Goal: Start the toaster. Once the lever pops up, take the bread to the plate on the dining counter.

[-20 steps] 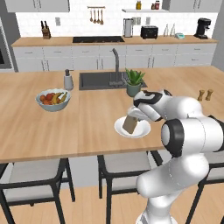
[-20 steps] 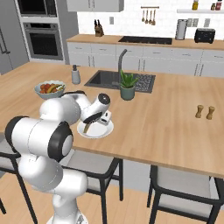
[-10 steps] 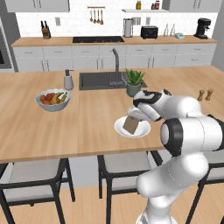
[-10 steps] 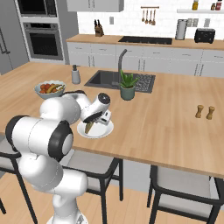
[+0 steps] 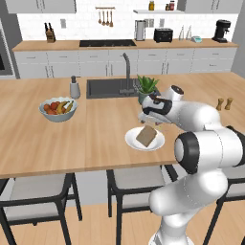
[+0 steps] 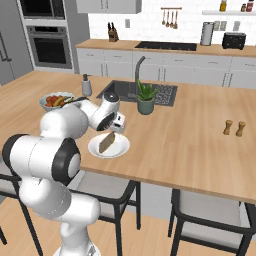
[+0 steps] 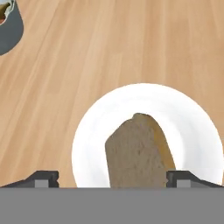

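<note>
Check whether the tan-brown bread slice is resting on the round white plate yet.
Touching. In the hand view the tan-brown bread slice lies within the round white plate; the left base view shows its lower edge on the plate, slice tilted.

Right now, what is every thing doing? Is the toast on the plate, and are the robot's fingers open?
bread: on the plate, tilted up on an edge, not lying flat
plate: on the dining counter, holding the bread
gripper: open, fingers apart either side of the bread
fruit bowl: upright, full of fruit
dining counter: carrying plate and bowl
</note>
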